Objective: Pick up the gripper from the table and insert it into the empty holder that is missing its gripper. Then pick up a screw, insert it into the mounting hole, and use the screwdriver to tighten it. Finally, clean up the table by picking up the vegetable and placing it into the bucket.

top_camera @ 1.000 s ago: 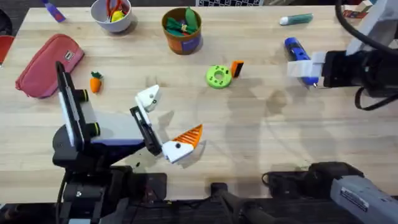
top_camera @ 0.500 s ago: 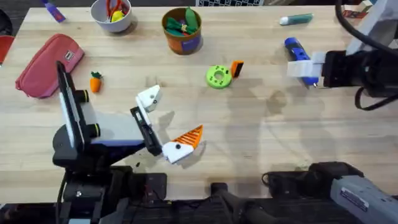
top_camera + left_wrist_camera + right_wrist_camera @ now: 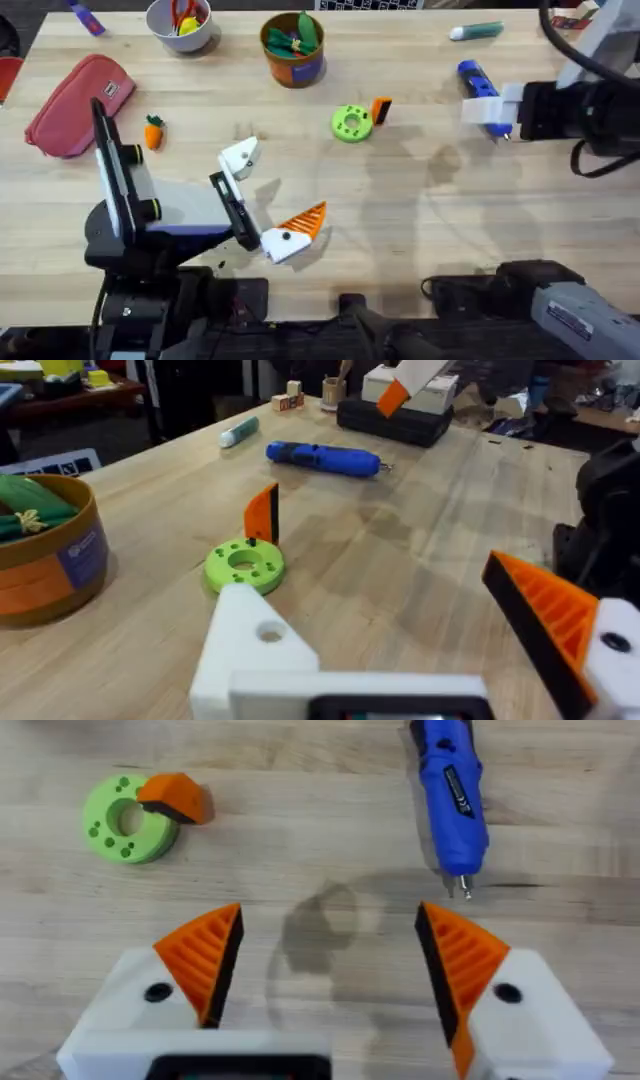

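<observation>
The loose orange gripper (image 3: pixel 381 108) (image 3: pixel 262 515) (image 3: pixel 172 798) stands against a green disc (image 3: pixel 351 123) mid-table. My left gripper (image 3: pixel 275 187) (image 3: pixel 400 630) is open near the front. One white holder (image 3: pixel 238 155) (image 3: pixel 255 650) is bare. The other carries an orange finger (image 3: pixel 303 217). The blue screwdriver (image 3: pixel 478 88) (image 3: pixel 450 785) (image 3: pixel 322 457) lies at the right. My right gripper (image 3: pixel 490 112) (image 3: pixel 330 945) hovers open by its bit end, holding nothing. The vegetable (image 3: pixel 153 131) lies at the left. The bucket (image 3: pixel 293 47) (image 3: pixel 45 560) stands at the back.
A pink pouch (image 3: pixel 78 105) lies at the far left, a white bowl (image 3: pixel 180 20) with small items at the back left, and a teal marker (image 3: pixel 476 32) at the back right. Bare wood lies between the green disc and my right arm.
</observation>
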{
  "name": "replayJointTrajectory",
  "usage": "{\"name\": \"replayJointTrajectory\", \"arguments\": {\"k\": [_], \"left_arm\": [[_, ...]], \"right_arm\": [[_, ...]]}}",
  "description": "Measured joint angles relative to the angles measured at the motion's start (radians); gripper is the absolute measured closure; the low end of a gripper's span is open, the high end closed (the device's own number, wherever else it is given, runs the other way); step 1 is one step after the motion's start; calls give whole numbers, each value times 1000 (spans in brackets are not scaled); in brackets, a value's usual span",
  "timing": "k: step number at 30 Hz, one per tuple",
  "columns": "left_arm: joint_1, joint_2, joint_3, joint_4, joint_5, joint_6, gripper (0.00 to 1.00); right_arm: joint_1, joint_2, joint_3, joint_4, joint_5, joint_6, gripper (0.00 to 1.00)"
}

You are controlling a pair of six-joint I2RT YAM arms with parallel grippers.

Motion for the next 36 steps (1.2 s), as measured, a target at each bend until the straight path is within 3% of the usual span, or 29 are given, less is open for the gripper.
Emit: {"name": "replayJointTrajectory", "arguments": {"k": [15, 21, 28, 36], "left_arm": [[0, 0, 0, 0, 0, 0, 1], [0, 0, 0, -1, 0, 0, 1], [0, 0, 0, -1, 1, 0, 1], [0, 0, 0, -1, 4, 0, 1]], "right_arm": [[3, 26, 30, -40, 0, 36, 7], [67, 210, 228, -168, 4, 61, 7], [224, 511, 490, -269, 23, 85, 7], [355, 767, 664, -302, 64, 149, 8]]}}
